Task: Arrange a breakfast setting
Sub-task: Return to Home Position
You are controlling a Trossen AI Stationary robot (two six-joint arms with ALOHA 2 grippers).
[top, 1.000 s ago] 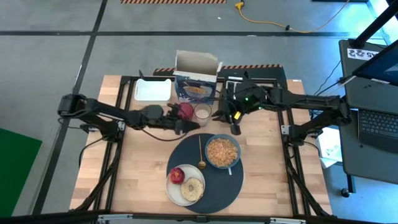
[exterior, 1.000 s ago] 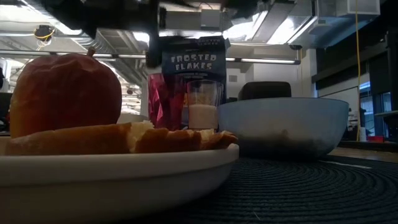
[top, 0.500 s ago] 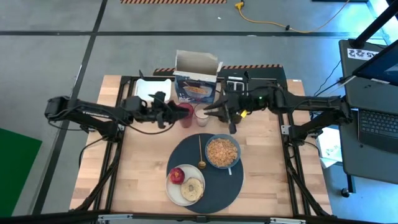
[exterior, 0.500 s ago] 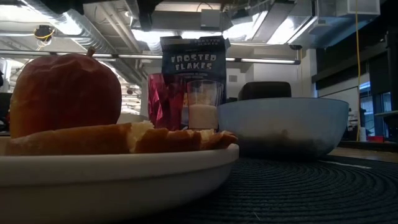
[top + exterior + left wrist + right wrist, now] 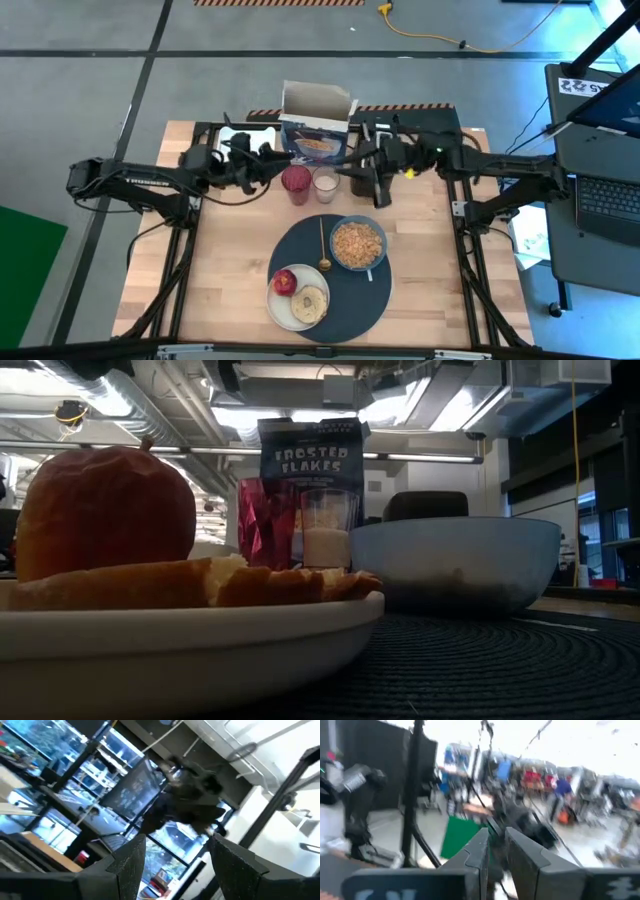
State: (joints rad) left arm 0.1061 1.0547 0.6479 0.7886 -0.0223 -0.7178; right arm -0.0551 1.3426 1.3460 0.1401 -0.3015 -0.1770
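Note:
The round dark placemat (image 5: 345,305) lies at the table's near middle. On it stand the light-blue bowl (image 5: 358,243) of cereal flakes, the gold spoon (image 5: 323,245), and the white plate (image 5: 290,310) with the red apple (image 5: 285,281) and the toasted round (image 5: 311,300). My left gripper (image 5: 272,163) is open and empty, raised left of a red glass (image 5: 296,182). My right gripper (image 5: 352,172) is raised right of a milk glass (image 5: 325,183), its fingers a narrow gap apart and empty. Both wrist views look up into the room.
An open cereal box (image 5: 318,130) stands at the far edge behind the two glasses. A white tray (image 5: 245,145) lies far left of it. Bare wood shows left and right of the placemat. In the low view the glasses (image 5: 327,530) stand beyond the plate (image 5: 180,640).
Both grippers have drawn back from the table's middle toward the far edge and risen. My left gripper went left and far, away from the red glass. My right gripper went far and a little left. The glasses and the setting have stayed where they were.

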